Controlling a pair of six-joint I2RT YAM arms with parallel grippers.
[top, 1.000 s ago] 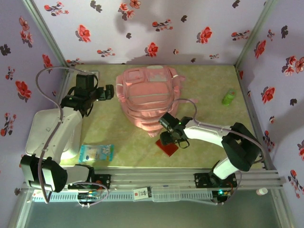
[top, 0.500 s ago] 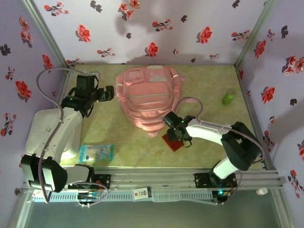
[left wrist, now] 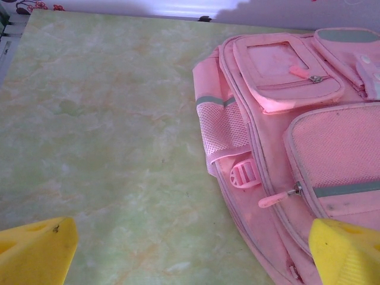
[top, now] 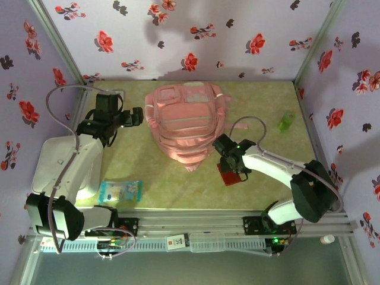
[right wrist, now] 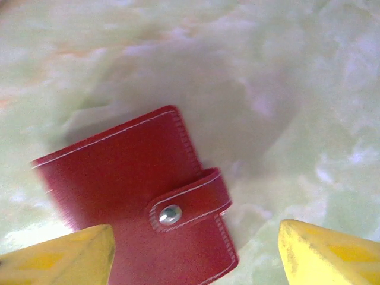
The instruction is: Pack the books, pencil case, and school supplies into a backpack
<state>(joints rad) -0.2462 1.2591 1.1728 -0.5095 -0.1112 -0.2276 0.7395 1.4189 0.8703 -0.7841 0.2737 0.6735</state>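
Your backpack (top: 187, 122) is the biggest thing here. It is pink and lies flat on the green table (top: 136, 160), far back in the middle, with its zip pockets facing up. In the left wrist view you see the backpack's (left wrist: 332, 136) mesh side pocket, a pink buckle, grey stripes and pink zip pulls. None of them has words you can read.

Your left gripper (top: 135, 116) hangs just beside the bag's far left corner. In its own camera the left gripper (left wrist: 190, 255) has its yellow fingers (left wrist: 35, 249) spread wide. Only bare table and the bag's edge lie between them, so it holds nothing.

Your right gripper (top: 233, 161) hangs over the red wallet (top: 231, 177) and hides part of it from above. The wallet lies flat on the table near the bag's near right corner, not touching it. In the right wrist view the right gripper (right wrist: 196, 255) has its jaws apart, one yellow finger (right wrist: 332, 252) on each side of the wallet (right wrist: 130, 190). It is not squeezing it. The wallet has white stitching and a red strap with a silver snap.

A blue packet (top: 120, 190) lies near the left arm's base, with print too small to read. A green bottle (top: 286, 121) lies far off on the right. A white tag (top: 176, 241) on the front rail has a red mark you cannot read.
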